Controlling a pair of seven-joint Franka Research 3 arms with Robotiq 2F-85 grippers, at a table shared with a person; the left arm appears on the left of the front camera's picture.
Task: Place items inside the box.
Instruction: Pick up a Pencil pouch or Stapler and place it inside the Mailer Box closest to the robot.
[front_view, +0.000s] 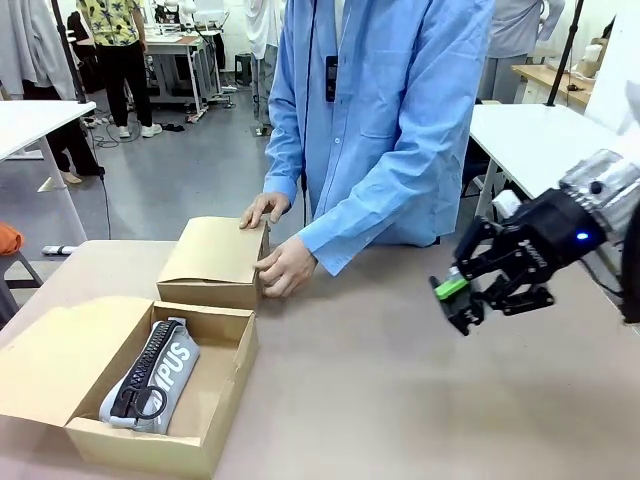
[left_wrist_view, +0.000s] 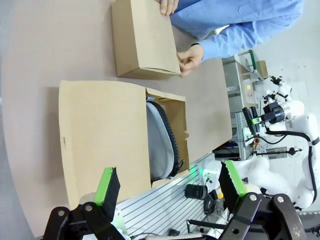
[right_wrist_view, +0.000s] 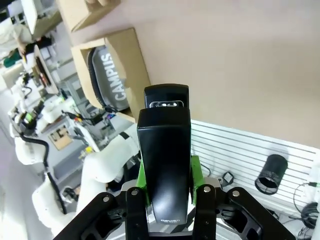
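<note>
Front view gives us the table (front_view: 400, 390), the open box (front_view: 236, 372) at its near left, and the grey CAMPUS pencil case (front_view: 165, 375) inside it, long axis near-to-far. At right, the right gripper (front_view: 457, 303) clamps the black stapler (right_wrist_view: 165, 150), which lies crosswise to the fingers, at their tips. We see the left gripper (left_wrist_view: 169, 181) spread wide.

The right gripper (front_view: 458, 303), right of the open box (front_view: 232, 372), was black and angular, with bright green pads (front_view: 451, 287), a small blue light on its body and a silvery wrist collar behind. The left gripper (left_wrist_view: 169, 175) showed the same black linkages, round pivot screws and green pads. Beyond the box, the person (front_view: 390, 120) wore a light blue long-sleeved shirt with a chest pocket and a small black device clipped at the front.
</note>
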